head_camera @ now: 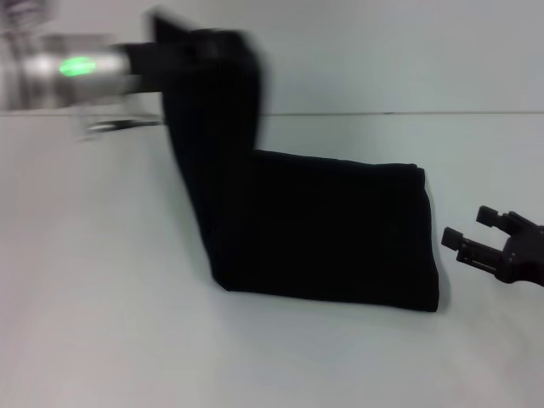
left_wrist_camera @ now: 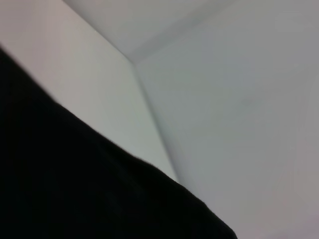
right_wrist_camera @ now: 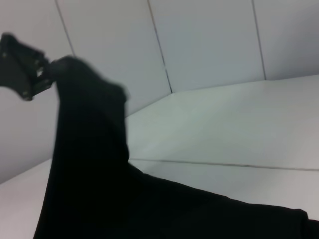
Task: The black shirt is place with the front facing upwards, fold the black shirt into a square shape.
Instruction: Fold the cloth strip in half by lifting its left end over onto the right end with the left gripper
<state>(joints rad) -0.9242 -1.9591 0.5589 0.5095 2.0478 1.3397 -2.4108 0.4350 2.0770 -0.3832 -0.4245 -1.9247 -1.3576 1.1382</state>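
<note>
The black shirt lies on the white table as a folded band, with no print or label showing. Its left end is lifted high off the table and hangs as a tall flap. My left gripper is shut on the top of that flap, at the far left above the table. The right wrist view shows the left gripper holding the raised cloth. The left wrist view shows only black cloth, the table and the wall. My right gripper is open and empty just right of the shirt's right edge, low over the table.
The white table runs back to a pale wall, with its far edge behind the shirt. Bare table lies in front of the shirt and to its left.
</note>
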